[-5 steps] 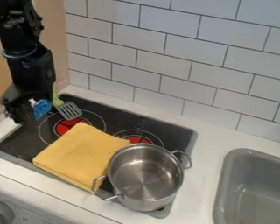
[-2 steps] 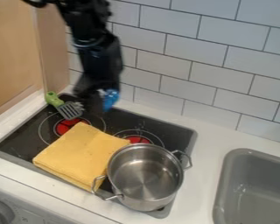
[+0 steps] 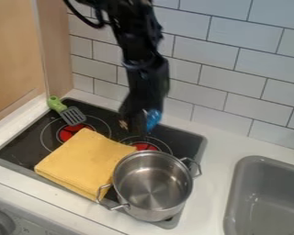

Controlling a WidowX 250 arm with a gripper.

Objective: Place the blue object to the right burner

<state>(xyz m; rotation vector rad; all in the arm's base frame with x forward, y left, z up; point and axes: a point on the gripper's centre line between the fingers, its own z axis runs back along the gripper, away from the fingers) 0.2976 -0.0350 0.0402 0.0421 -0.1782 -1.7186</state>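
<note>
The black gripper [image 3: 136, 131] hangs over the back of the stove, just above the right burner [image 3: 147, 146]. A blue object [image 3: 153, 119] is held at the gripper, showing on its right side and partly hidden behind it. The front of the right burner is covered by the steel pot, while its red centre shows behind the pot's rim.
A steel pot [image 3: 152, 183] with two handles stands at the stove's front right. Beside it lies a folded yellow cloth [image 3: 85, 163]. A green-handled spatula [image 3: 70, 114] rests at the back left, and a grey sink [image 3: 260, 193] is at the right.
From the stove's left side, the gripper has travelled right with the blue object, ending over the right burner. The pot, cloth and spatula stayed put.
</note>
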